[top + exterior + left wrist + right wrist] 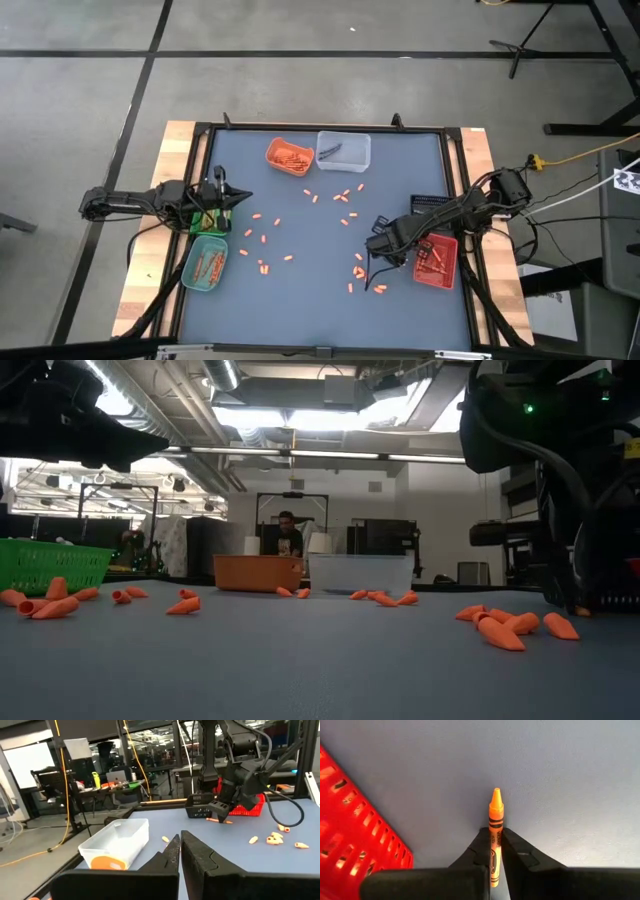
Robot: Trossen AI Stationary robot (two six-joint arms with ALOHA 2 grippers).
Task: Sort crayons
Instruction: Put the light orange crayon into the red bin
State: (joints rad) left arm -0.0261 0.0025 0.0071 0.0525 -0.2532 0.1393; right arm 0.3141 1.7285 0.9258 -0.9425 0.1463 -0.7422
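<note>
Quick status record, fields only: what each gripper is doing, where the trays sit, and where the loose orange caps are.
right gripper: shut on orange crayon, beside the red tray
left gripper: shut, empty, at the table's left edge over the green tray
other trays: orange tray and clear tray at far edge; teal tray near left
loose orange caps: scattered across the mat's middle

The high view looks straight down on the whole tabletop (320, 215); the low view looks level across it into the room. Each wrist view looks closely past its own fingers, the left one also catching the right hand (220, 811).
</note>
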